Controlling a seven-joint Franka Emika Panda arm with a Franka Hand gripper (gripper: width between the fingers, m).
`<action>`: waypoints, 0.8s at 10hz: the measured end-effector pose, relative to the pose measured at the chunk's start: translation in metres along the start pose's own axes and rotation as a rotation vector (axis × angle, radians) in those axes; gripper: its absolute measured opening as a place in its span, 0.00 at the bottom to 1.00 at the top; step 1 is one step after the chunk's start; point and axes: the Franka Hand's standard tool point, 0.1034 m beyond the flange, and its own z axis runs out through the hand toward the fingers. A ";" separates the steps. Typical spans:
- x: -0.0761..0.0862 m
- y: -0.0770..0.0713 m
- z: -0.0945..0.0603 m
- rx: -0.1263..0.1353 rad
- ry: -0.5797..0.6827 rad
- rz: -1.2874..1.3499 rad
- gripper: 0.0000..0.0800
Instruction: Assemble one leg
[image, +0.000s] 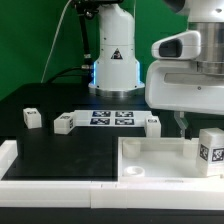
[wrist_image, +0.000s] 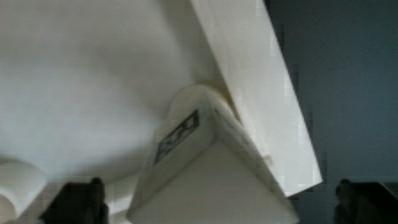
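The gripper (wrist_image: 222, 205) is hanging over the white panel (image: 150, 165) with its jaws spread wide, gripping nothing. Its dark fingertips (wrist_image: 80, 200) are showing on either side of the leg (image: 210, 150). That leg is sitting on the panel, near the front corner of the table (image: 60, 150) on the exterior view's right. Three other legs (image: 63, 124) are lying mid-table, flanking the marker board (image: 112, 118).

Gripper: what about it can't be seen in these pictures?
- Exterior view: gripper's lower part hidden behind the tagged leg.
- Wrist view: fingertips cut off by the picture's edge; only dark stubs show.
- Wrist view: leg tag blurred, unreadable.
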 end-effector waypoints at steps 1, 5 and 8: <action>-0.001 -0.001 0.000 0.000 -0.001 -0.113 0.81; 0.001 0.003 0.000 -0.006 -0.001 -0.441 0.81; 0.001 0.003 0.000 -0.005 -0.001 -0.403 0.50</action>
